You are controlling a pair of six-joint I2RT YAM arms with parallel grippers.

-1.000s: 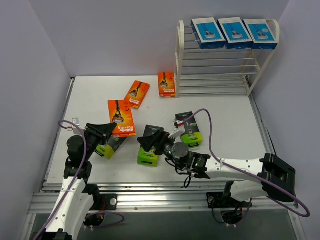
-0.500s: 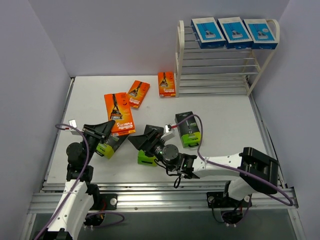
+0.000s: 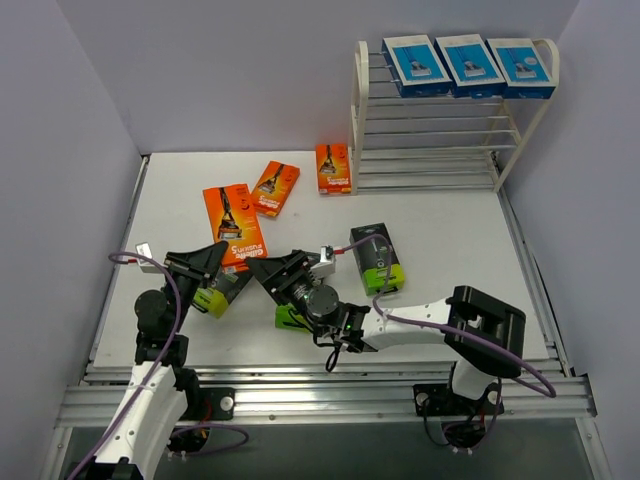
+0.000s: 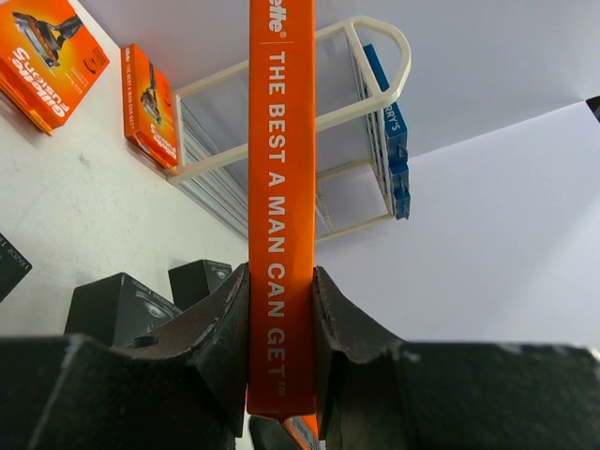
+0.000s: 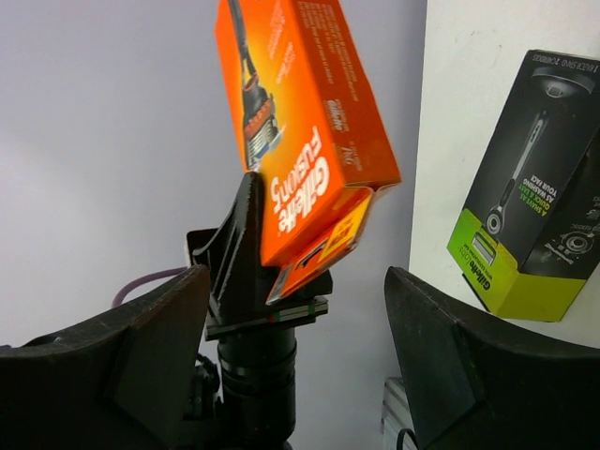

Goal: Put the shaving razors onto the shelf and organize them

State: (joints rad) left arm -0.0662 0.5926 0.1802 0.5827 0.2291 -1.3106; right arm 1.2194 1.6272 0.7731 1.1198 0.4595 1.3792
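Table (image 3: 450,230): left fingers (image 4: 217,328) grip orange pack (image 4: 281,187), long axis toward shelf (image 3: 357,110); right fingers (image 5: 122,347) apart.

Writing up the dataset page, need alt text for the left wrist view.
An orange razor pack stands edge-on, clamped between the left gripper's dark fingers, its spine reading THE BEST A MAN CAN GET. Behind it are the white shelf with blue packs on one tier, and two more orange packs on the table.
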